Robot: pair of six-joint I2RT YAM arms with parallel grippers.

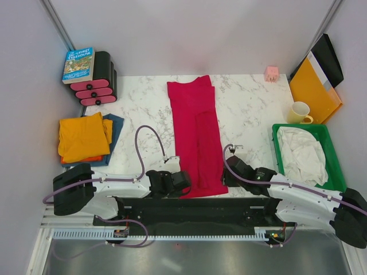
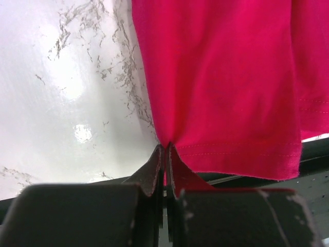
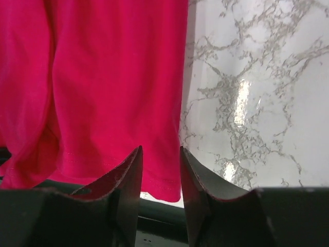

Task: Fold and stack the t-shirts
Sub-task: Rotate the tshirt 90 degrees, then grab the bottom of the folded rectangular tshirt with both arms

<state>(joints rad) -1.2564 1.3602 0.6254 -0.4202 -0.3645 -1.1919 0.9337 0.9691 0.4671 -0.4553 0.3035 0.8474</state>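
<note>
A crimson red t-shirt point(image 1: 198, 137) lies folded into a long strip down the middle of the marble table, its hem at the near edge. My left gripper point(image 1: 182, 182) is shut on the hem's near-left corner, with red fabric pinched between the fingers in the left wrist view point(image 2: 165, 146). My right gripper point(image 1: 226, 177) is open at the near-right corner, and the hem's edge point(image 3: 164, 175) shows between its spread fingers. An orange t-shirt point(image 1: 83, 136) lies folded on a dark blue t-shirt point(image 1: 114, 123) at the left.
A green bin point(image 1: 275, 149) holding white cloth point(image 1: 301, 152) stands at the right. Behind it are a yellow mug point(image 1: 299, 112) and an orange-yellow folder point(image 1: 312, 89). A pink cube point(image 1: 271, 73) sits at the back. A book point(image 1: 78, 64) rests on black-and-pink blocks point(image 1: 97, 86) at the back left.
</note>
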